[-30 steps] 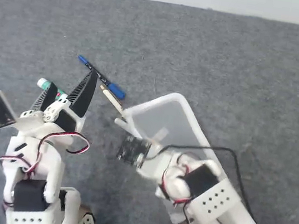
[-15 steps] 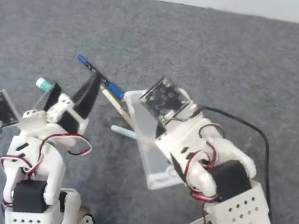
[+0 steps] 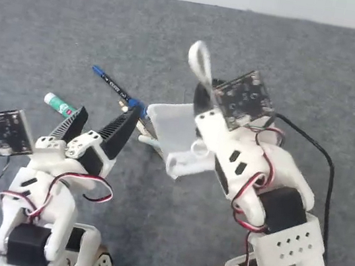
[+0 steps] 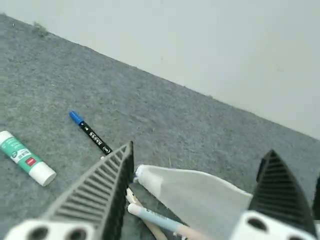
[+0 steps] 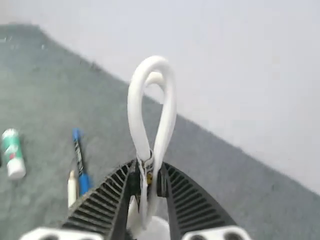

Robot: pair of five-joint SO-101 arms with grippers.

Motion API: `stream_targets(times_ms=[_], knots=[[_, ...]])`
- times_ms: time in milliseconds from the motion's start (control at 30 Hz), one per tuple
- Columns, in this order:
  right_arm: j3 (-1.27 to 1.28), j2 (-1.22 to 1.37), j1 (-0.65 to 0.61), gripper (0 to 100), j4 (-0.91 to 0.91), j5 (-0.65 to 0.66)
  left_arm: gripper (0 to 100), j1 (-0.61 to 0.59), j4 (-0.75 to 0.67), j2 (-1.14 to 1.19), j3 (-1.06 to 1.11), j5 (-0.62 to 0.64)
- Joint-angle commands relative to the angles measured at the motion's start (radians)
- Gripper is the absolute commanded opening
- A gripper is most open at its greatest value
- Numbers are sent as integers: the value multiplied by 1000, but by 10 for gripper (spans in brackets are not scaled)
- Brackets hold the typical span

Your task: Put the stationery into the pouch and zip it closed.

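The translucent white pouch (image 3: 172,135) hangs tilted off the carpet by its white loop (image 3: 200,61); my right gripper (image 3: 204,98) is shut on that loop (image 5: 150,107), gripper (image 5: 147,181). My left gripper (image 3: 112,112) stands open just left of the pouch (image 4: 195,192), both its black fingers (image 4: 102,192) on that side without touching it. On the carpet lie a blue-capped black marker (image 3: 112,86) (image 4: 90,134) (image 5: 79,156), a green-and-white glue stick (image 3: 59,103) (image 4: 26,158) (image 5: 11,152), a beige pencil (image 3: 140,125) and a light blue pen (image 4: 156,218) partly under the pouch.
Grey carpet (image 3: 307,72) covers the whole table, with open room at the far side and right. A pale wall runs along the far edge. The right arm's black cable (image 3: 321,154) trails beside its body.
My right arm has swung up and towards the far side, lifting the pouch by its loop from lying flat. My left gripper has shifted slightly right, staying open.
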Motion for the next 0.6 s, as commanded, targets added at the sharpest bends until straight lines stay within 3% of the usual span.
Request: stream_targets(times_ms=[0, 267, 567], knots=[[-57, 4, 16, 6, -76, -17, 371, 61, 3, -11, -58, -61], [-55, 5, 13, 6, -171, -68, 371, 235, 170, -12, -156, -173], [-55, 5, 2, 6, -191, -87, 370, 264, 132, -6, -105, -189]])
